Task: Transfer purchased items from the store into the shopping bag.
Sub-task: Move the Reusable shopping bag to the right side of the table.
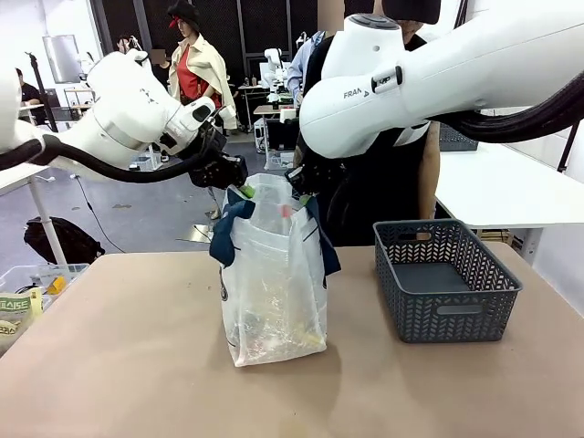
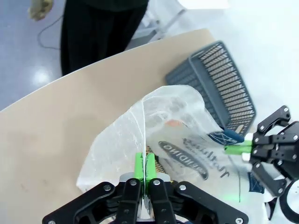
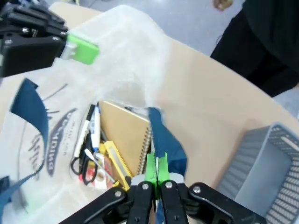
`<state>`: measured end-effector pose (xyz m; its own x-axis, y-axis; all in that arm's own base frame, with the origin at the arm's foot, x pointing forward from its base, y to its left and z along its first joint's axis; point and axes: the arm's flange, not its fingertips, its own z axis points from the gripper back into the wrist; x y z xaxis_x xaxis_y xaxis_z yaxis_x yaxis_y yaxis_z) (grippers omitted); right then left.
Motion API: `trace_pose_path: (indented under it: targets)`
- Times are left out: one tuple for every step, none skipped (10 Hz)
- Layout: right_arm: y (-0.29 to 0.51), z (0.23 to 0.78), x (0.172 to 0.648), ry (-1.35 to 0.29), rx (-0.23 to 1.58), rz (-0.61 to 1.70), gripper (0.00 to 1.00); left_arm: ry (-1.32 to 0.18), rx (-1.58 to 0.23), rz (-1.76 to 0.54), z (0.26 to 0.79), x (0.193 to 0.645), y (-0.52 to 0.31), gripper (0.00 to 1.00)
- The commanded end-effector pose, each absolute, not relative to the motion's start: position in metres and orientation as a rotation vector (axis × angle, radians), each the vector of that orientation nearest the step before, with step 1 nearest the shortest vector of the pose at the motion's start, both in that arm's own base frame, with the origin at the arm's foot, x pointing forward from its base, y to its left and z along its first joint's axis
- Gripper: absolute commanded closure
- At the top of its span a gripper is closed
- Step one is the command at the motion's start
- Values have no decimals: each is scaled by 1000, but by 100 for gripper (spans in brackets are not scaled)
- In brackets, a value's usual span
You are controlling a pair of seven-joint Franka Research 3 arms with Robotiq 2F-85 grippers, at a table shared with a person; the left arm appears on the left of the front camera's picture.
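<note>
The shopping bag (image 1: 274, 274), translucent white with navy handles, stands upright mid-table. My left gripper (image 1: 239, 189) is shut on its left rim, and my right gripper (image 1: 297, 187) is shut on the right rim by a navy handle, so the mouth is held apart. In the left wrist view my left gripper (image 2: 145, 159) pinches the plastic edge. My right gripper (image 3: 156, 162) pinches plastic and strap. Inside lie the purchased items (image 3: 105, 156): a yellow box cutter, pens, scissors and a spiral notebook (image 3: 126, 135). The store (image 1: 444, 278), a dark grey basket, sits to the right with nothing inside.
A person in black (image 1: 383, 182) stands behind the table's far edge, between bag and basket. A clear bin (image 1: 27, 292) with packets sits at the table's left edge. A white table (image 1: 502, 187) stands behind on the right.
</note>
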<state>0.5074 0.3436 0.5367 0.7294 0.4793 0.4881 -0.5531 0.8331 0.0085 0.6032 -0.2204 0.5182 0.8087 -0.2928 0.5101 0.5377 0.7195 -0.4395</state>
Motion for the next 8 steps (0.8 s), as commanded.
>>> trace_pose_path:
  targets:
    - [354, 539, 518, -504, 116, 648, 100, -405, -704, -494, 515, 614, -213, 76]
    - [357, 540, 518, -511, 114, 664, 100, -394, -737, -512, 511, 616, -214, 56]
    - [360, 540, 520, -512, 117, 675, 100, -391, -761, -519, 508, 618, -214, 47]
    - [363, 541, 524, -509, 115, 691, 100, -383, -798, -528, 505, 621, -213, 47]
    - [367, 541, 526, -502, 114, 708, 100, -377, -811, -537, 501, 624, -215, 47]
    - [371, 542, 529, -500, 115, 729, 100, -378, -823, -549, 499, 624, -217, 47]
    - [375, 541, 531, -490, 115, 755, 100, -380, -849, -556, 498, 626, -217, 47]
    - [379, 541, 535, -477, 108, 765, 100, -376, -882, -567, 496, 627, -216, 47]
